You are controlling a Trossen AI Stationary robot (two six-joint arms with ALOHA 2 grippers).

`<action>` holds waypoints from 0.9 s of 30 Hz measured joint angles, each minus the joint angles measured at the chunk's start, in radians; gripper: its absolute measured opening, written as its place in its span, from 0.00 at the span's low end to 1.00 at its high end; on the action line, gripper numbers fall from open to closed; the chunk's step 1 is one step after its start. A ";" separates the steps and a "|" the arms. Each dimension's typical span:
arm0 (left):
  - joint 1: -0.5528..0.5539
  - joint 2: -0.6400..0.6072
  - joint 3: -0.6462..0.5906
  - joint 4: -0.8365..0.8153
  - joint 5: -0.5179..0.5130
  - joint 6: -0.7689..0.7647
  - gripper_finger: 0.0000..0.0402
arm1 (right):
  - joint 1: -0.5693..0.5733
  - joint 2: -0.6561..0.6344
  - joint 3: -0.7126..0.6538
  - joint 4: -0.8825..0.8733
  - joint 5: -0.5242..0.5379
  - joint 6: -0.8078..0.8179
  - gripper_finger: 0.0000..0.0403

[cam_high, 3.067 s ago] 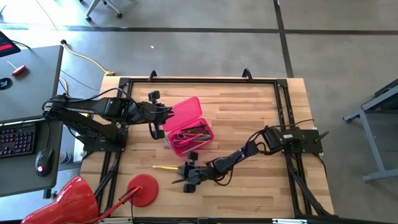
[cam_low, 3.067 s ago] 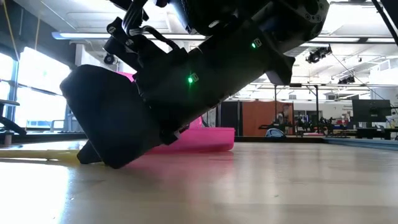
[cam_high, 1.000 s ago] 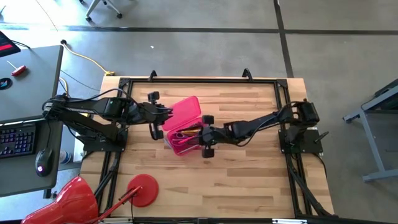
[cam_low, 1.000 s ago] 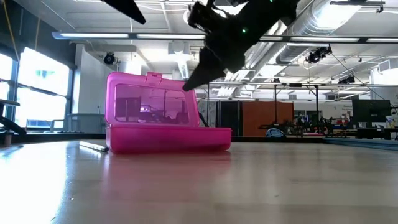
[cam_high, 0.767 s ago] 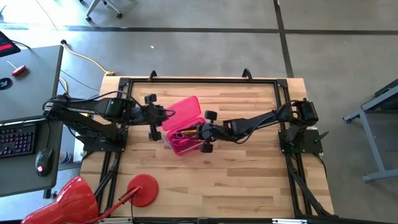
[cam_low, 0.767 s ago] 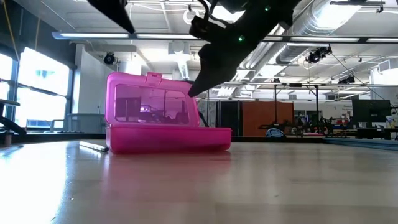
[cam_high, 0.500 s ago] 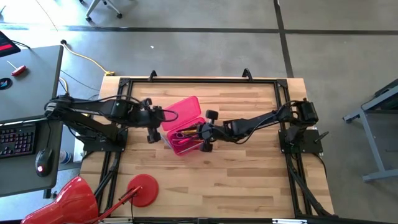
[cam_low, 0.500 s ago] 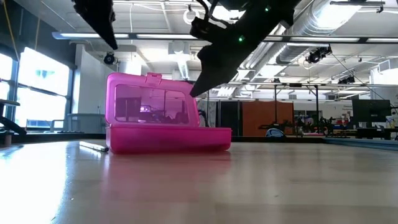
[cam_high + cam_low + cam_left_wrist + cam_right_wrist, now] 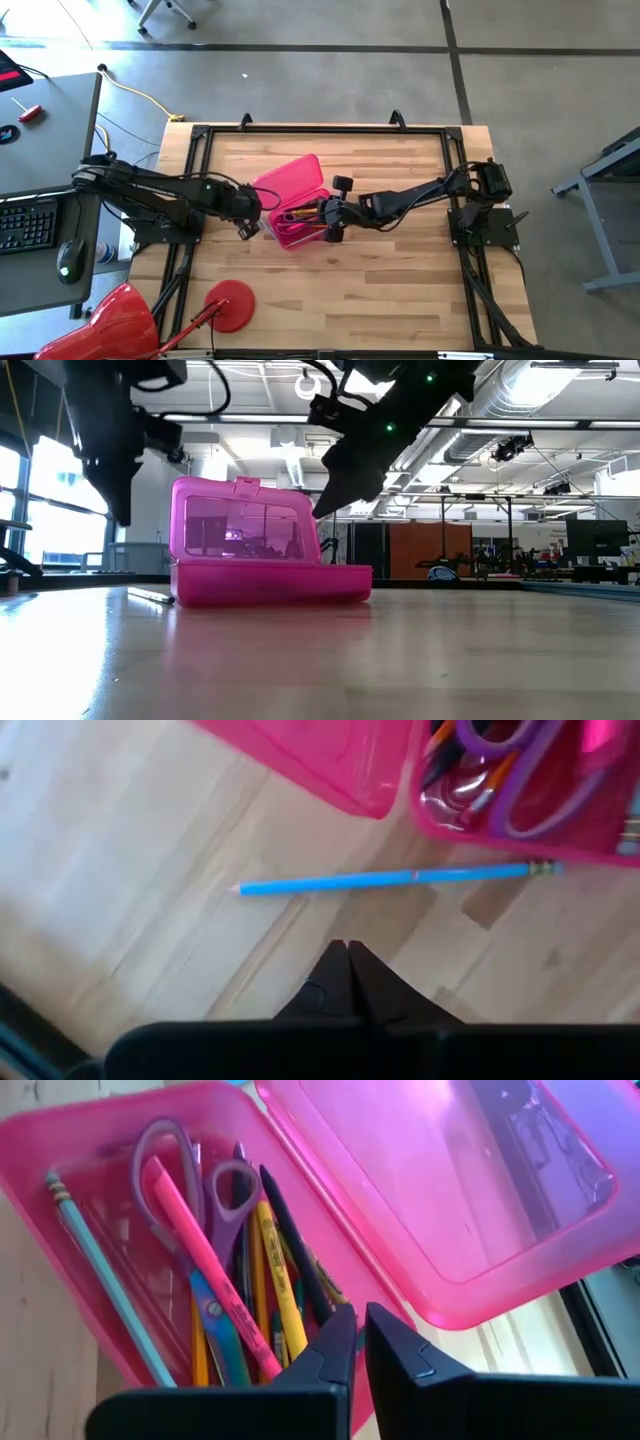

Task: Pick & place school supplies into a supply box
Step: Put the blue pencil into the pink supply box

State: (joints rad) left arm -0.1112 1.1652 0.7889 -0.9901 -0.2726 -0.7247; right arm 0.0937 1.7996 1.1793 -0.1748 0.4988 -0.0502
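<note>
The pink supply box [image 9: 283, 238] stands open on the table, its lid [image 9: 296, 177] tipped back toward the far edge. Inside lie purple-handled scissors [image 9: 228, 1192], a pink pen [image 9: 205, 1270], a yellow pencil [image 9: 278, 1285], dark pens and a light-blue pencil [image 9: 100, 1275]. A blue pencil [image 9: 390, 880] lies flat on the wood beside the box's left side, also seen in the low view [image 9: 150, 596]. My left gripper [image 9: 345, 952] hovers shut just above that pencil. My right gripper [image 9: 358, 1320] hangs over the box's right part, fingers a narrow gap apart and holding nothing.
A red round disc with a stick handle [image 9: 228, 305] lies near the table's near-left corner, beside a larger red object [image 9: 120, 318]. Black frame rails [image 9: 320, 128] run along the table's edges. Bare wood spreads to the right of and in front of the box.
My left gripper has moved from beside the raised lid toward the near edge and down, ending low at the box's left side over the blue pencil. My right gripper has moved up from low in front of the box to over it, then stayed put. The box has not moved.
</note>
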 joint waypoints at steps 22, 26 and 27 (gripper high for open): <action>0.213 0.106 -0.113 0.434 0.093 0.173 0.03 | 0.017 0.000 0.000 -0.104 0.013 0.088 0.00; 0.265 0.134 -0.112 0.564 0.138 0.244 0.02 | 0.035 0.000 0.000 -0.125 0.025 0.138 0.00; 0.282 0.141 -0.112 0.590 0.141 0.255 0.02 | 0.042 0.000 0.000 -0.130 0.025 0.151 0.00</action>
State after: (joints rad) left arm 0.1707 1.3060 0.6769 -0.4005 -0.1311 -0.4697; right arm 0.1353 1.7996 1.1793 -0.3049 0.5242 0.1011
